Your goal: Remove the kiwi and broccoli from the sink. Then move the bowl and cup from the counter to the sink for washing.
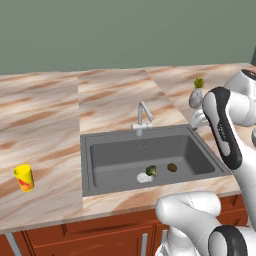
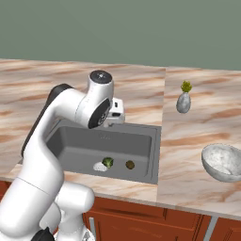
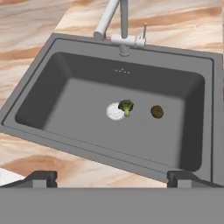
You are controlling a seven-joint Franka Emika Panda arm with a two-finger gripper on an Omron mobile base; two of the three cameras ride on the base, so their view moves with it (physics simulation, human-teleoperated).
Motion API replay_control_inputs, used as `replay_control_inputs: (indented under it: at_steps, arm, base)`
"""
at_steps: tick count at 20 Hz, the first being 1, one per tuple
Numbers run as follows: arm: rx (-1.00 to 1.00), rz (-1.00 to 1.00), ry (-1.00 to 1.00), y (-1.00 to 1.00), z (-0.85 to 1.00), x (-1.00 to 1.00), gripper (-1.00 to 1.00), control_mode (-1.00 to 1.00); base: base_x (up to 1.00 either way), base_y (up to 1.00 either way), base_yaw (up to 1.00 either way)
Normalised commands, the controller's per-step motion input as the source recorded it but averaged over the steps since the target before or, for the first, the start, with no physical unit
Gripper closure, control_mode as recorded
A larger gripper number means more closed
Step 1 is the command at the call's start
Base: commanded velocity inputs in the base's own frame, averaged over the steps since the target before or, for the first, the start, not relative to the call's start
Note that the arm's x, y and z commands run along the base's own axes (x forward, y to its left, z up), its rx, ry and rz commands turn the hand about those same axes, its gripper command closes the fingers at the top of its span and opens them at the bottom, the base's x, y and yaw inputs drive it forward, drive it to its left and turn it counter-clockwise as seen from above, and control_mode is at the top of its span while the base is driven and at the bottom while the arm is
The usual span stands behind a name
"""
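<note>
The dark grey sink (image 1: 115, 150) holds the green bumpy broccoli (image 1: 151, 170) beside its round drain and the brown kiwi (image 1: 172, 167) a little to its right. From above, the hand view shows the broccoli (image 3: 126, 106) and the kiwi (image 3: 157, 112) on the basin floor. My gripper (image 3: 113, 179) hangs high over the sink's front edge, open wide, with nothing between its fingers. The yellow cup (image 1: 24, 178) stands on the counter (image 1: 45, 115) far left of the sink. To the right of the sink (image 2: 70, 141) lies the whitish bowl (image 2: 221, 162).
A silver tap (image 1: 142, 117) rises at the sink's back rim. A grey egg-shaped vase (image 2: 183, 101) with a green tuft stands on the counter behind the bowl. Reddish-brown cabinets (image 2: 141, 219) run below the counter's front edge.
</note>
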Motion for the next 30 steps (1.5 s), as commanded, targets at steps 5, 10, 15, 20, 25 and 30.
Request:
replay_control_inputs:
  at_steps: [5,10,15,20,25,30]
  arm:
    - [-0.01,0.01,0.00,-0.12,-0.16,0.01,-1.00,-1.00]
    - [-0.05,0.00,0.05,-0.10,-0.20,0.00,-1.00,-1.00]
    - [-0.08,0.00,0.07,-0.06,-0.23,0.01,-1.00,-1.00]
    - [-0.06,0.01,0.13,-0.04,-0.23,0.05,-1.00,-1.00]
    - [-0.01,0.02,0.07,-0.09,-0.18,0.04,-1.00,-1.00]
    - [0.00,0.02,0.01,-0.06,-0.17,0.09,-1.00,-1.00]
  base:
    - [0.00,0.00,0.00]
    - [0.00,0.00,0.00]
    - [0.00,0.00,0.00]
    - [0.00,0.00,0.00]
    - [0.00,0.00,0.00]
    - [0.00,0.00,0.00]
